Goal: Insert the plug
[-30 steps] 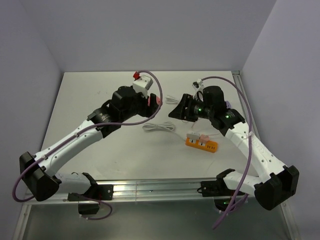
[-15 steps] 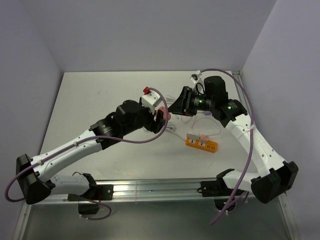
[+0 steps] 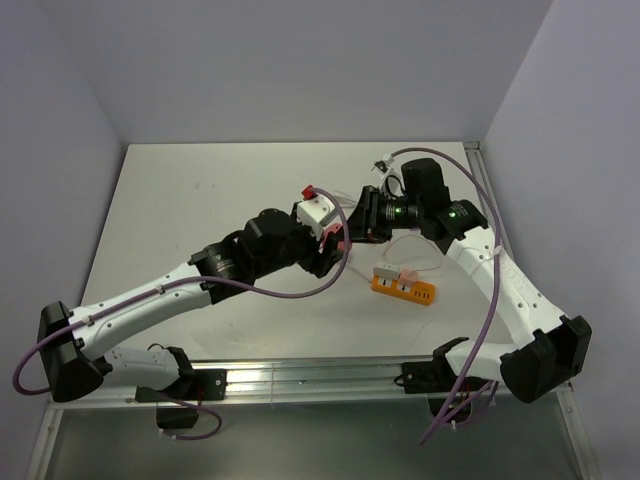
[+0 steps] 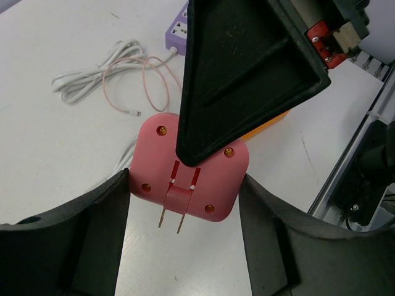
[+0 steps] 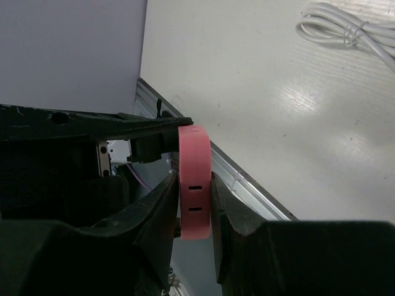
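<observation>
Top of pink plug (image 4: 219, 179) hidden by right hand (image 5: 195, 185).

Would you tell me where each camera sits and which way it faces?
Top external: above, behind the left arm and right arm, looking down on the table; both show.
Left wrist: on the left arm, facing the plug's pronged face; left gripper shows.
Right wrist: on the right arm, facing the plug's edge; right gripper shows.
Both wrist views share the plug.
</observation>
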Available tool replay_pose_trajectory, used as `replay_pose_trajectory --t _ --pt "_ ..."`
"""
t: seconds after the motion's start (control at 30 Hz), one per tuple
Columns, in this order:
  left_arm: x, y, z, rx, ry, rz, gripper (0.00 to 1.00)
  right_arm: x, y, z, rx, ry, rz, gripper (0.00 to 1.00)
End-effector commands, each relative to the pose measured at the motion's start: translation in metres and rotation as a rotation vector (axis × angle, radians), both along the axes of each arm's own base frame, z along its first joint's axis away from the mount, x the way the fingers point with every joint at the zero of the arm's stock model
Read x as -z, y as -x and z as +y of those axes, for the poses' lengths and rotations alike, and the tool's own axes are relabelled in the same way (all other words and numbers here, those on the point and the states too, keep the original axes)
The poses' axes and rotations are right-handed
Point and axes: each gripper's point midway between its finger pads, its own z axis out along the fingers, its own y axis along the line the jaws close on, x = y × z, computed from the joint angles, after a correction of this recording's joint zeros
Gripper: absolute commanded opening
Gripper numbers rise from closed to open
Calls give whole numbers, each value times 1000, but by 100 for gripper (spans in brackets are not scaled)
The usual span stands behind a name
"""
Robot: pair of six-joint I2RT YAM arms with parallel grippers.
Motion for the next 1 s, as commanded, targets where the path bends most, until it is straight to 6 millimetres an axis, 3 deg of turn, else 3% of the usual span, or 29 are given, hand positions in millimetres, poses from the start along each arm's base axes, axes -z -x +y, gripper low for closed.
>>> replay_pose_trajectory --t 0.0,0.07,0.13,0.17,0.3,0.47,0.63,0.73,0.83,0.87,0.9,0.93,0.97 --pt "-22 -3 -11 6 42 -47 0 -2 9 0 -44 -7 -13 34" --pt "-21 -5 -14 -1 36 -48 0 -3 12 1 -54 -18 -12 28" --pt "-21 -7 -15 -18 41 -41 2 -3 12 0 -55 -20 -11 13" --pt "-22 -12 -13 -50 45 -38 19 -1 12 -1 -48 -7 -8 1" --pt "-28 -27 -2 -171 66 -48 63 7 6 -5 -3 25 -7 0" --pt "-55 -48 26 -384 174 -57 92 12 -14 -17 134 92 -29 0" --pt "-83 -84 73 -604 352 -4 94 17 -55 -45 399 184 -67 0" --pt "-105 -98 85 -630 448 -2 94 22 -81 -72 591 268 -44 0" --pt "-124 -116 87 -622 530 15 93 28 -100 -99 779 351 14 0" --pt "-119 -125 79 -614 540 46 93 32 -105 -119 868 412 25 0" --pt "-130 -130 76 -592 571 51 93 27 -110 -126 929 405 39 0" --pt "-130 -142 78 -595 577 62 92 31 -116 -135 978 427 54 0" --pt "-113 -151 60 -541 549 111 91 32 -119 -147 1036 455 55 0"
